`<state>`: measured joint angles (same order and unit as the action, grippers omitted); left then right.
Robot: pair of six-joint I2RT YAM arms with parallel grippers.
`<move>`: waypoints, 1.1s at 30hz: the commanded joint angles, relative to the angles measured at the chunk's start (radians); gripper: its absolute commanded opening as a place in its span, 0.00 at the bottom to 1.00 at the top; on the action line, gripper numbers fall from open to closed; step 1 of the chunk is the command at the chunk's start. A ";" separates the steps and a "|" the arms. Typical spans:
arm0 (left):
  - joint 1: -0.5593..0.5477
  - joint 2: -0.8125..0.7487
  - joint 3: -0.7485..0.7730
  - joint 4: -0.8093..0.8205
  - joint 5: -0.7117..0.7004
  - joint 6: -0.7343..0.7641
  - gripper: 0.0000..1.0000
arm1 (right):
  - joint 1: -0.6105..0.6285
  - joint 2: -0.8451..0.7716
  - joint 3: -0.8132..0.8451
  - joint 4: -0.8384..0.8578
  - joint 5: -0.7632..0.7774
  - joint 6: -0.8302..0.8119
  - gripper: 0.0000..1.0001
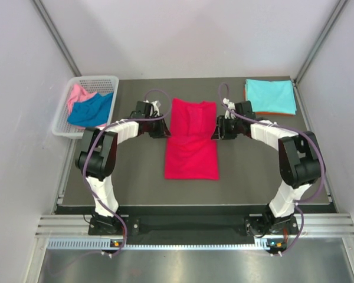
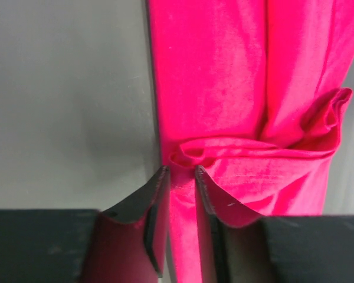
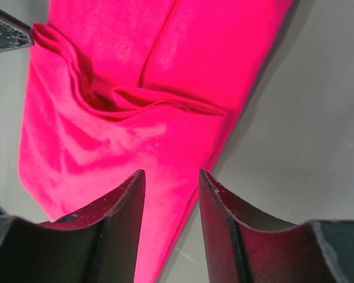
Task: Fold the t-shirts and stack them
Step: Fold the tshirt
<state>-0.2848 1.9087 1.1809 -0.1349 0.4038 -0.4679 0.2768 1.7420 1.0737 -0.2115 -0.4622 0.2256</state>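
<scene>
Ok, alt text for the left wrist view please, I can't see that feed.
The left gripper straddles one long edge of a crimson t-shirt lying on the grey table, with cloth between its jaws. A bunched crosswise fold in the shirt sits just beyond it.

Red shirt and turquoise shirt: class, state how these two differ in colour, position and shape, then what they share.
Colour: the red shirt is crimson; the turquoise shirt is pale blue-green. Position: the red shirt lies central on the table; the turquoise shirt sits at the far right corner, on an orange shirt. Shape: the red shirt is a long strip with a rumpled crease; the turquoise shirt is a compact rectangle. Both are plain, single-colour cloth.
</scene>
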 commanded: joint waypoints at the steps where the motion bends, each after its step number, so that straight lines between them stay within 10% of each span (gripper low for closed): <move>1: -0.004 0.024 0.036 0.046 0.016 0.032 0.27 | -0.011 0.031 0.029 0.070 -0.018 -0.032 0.42; 9: -0.004 0.041 0.056 0.067 0.036 0.022 0.01 | -0.010 0.091 0.022 0.116 -0.018 -0.031 0.37; 15: -0.004 0.052 0.057 0.103 0.058 0.000 0.00 | -0.011 0.117 0.015 0.122 -0.010 -0.032 0.34; 20: -0.002 0.046 0.025 0.133 0.041 -0.026 0.00 | -0.022 0.087 -0.030 0.133 0.031 -0.031 0.00; 33: 0.012 0.004 -0.084 0.322 -0.037 -0.113 0.00 | -0.048 0.048 -0.100 0.179 0.050 -0.003 0.00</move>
<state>-0.2840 1.9511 1.1229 0.0731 0.4046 -0.5579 0.2455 1.8160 0.9756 -0.0551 -0.4377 0.2295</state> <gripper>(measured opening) 0.011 0.009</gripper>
